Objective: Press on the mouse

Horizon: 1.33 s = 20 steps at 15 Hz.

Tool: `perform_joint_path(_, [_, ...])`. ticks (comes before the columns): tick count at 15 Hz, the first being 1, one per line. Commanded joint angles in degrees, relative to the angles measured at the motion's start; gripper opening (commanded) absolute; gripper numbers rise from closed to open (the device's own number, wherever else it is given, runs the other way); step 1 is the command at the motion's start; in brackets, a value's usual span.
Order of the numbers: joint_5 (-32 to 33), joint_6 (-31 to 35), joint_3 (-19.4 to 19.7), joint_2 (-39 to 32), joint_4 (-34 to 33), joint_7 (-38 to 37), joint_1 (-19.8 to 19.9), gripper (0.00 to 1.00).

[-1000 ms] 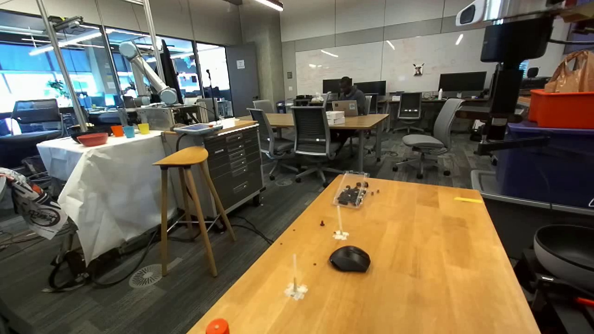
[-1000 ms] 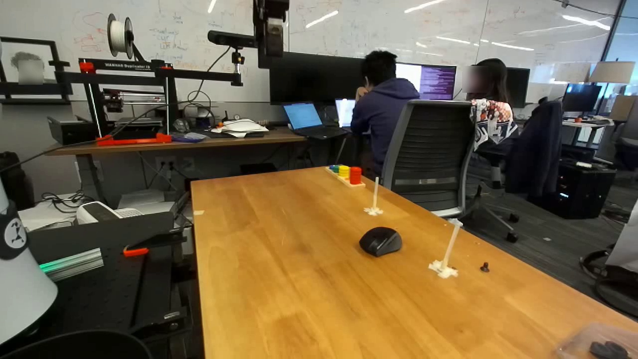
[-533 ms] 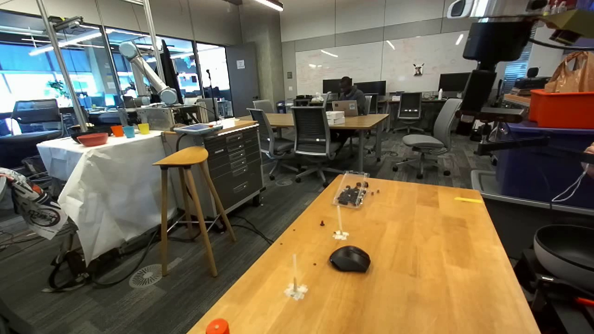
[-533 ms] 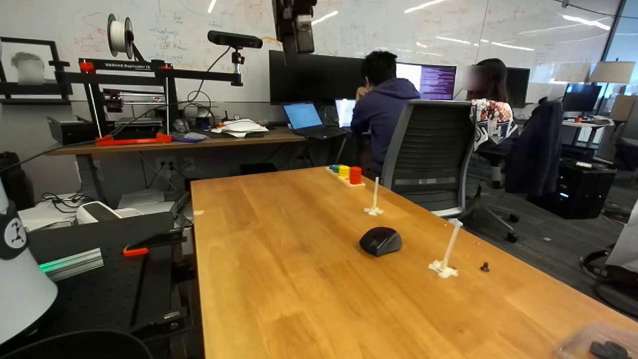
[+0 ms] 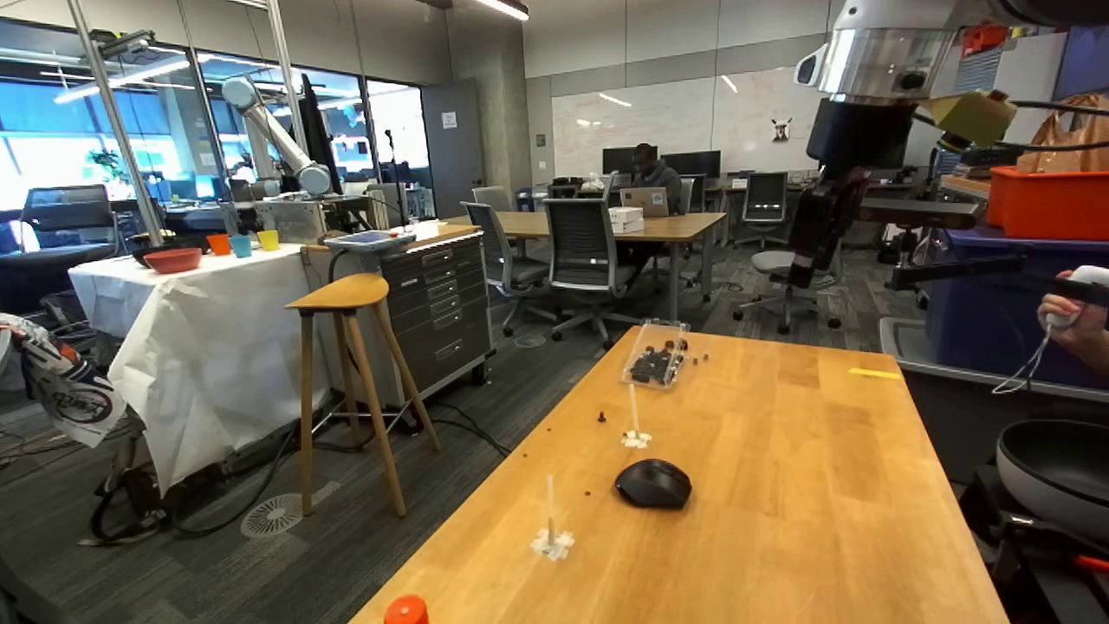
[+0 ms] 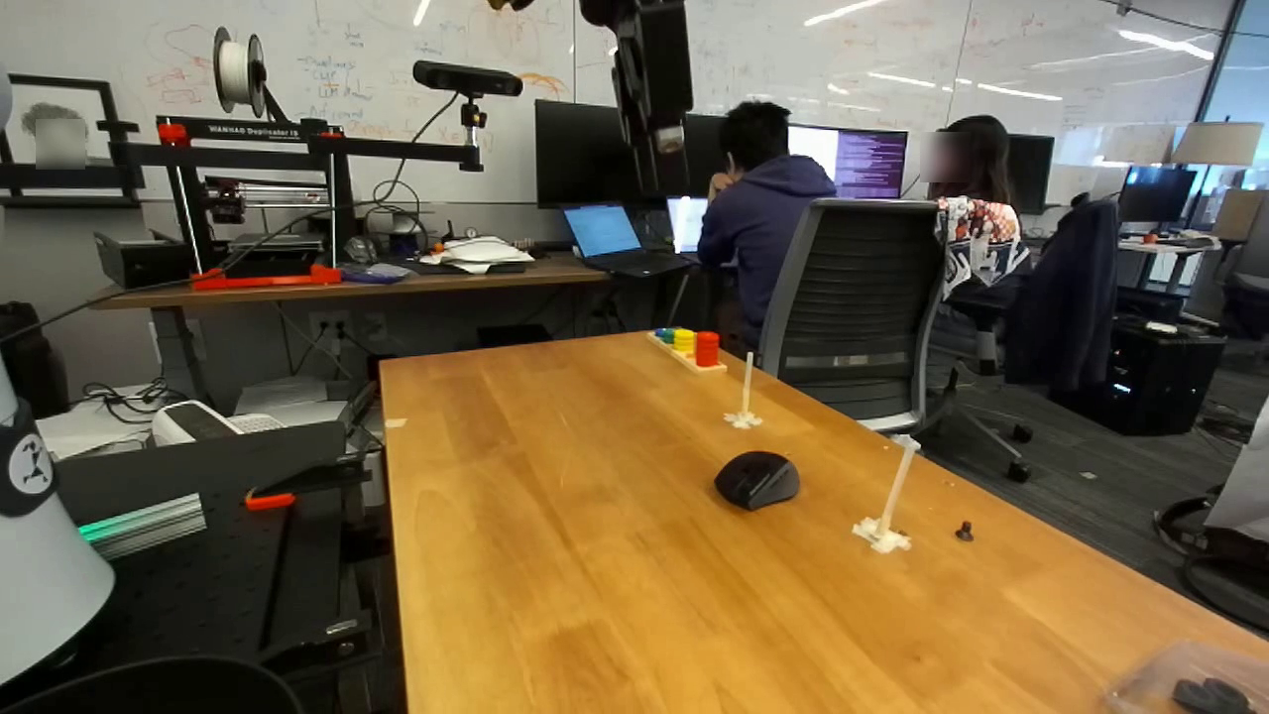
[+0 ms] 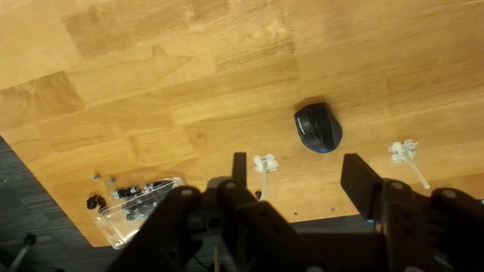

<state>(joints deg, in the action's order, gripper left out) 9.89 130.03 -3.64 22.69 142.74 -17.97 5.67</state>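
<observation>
The mouse (image 5: 654,485) is a black oval dome lying on the wooden table (image 5: 780,485). It shows in both exterior views, also here (image 6: 757,481). In the wrist view the mouse (image 7: 318,128) lies right of centre, beyond the fingertips and nearer the right finger. My gripper (image 7: 293,162) is open, its two fingers wide apart with nothing between them. In an exterior view the gripper (image 5: 801,276) hangs high above the table, past its far end in the picture. It also hangs high in an exterior view (image 6: 662,178), apart from the mouse.
Two thin upright pegs, a peg (image 5: 635,416) and another peg (image 5: 550,516), are taped near the mouse. A transparent tray (image 5: 665,326) of dark pieces sits by the table edge. A stacking toy (image 6: 706,349) stands at the edge. A person's hand (image 5: 1074,321) shows at the right.
My gripper has come lower and moved left in an exterior view; it has moved right and lower in an exterior view. A hand with a white controller has come into view. The mouse stays put.
</observation>
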Motion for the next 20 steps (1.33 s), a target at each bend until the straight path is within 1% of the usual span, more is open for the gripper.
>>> perform_joint_path(1, [0.6, 2.7, -0.1, -6.1, -3.1, -3.1, 1.0, 0.35])
perform_joint_path(2, [0.8, 3.2, -0.1, -7.4, -3.5, -3.6, 1.1, 0.27])
perform_joint_path(4, [1.6, 4.7, -0.2, -10.4, -4.3, -5.5, 1.3, 0.13])
perform_joint_path(5, [2.4, 5.3, -0.3, -12.2, -4.9, -6.4, 1.4, 0.04])
perform_joint_path(6, [3.3, 6.1, -0.3, -13.9, -5.6, -7.6, 1.4, 0.01])
perform_joint_path(13, [8.5, 8.4, 1.4, -26.1, -11.3, -14.1, -0.8, 0.00])
perform_joint_path(20, [11.9, 8.1, 5.4, -36.5, -16.7, -17.5, -5.1, 0.00])
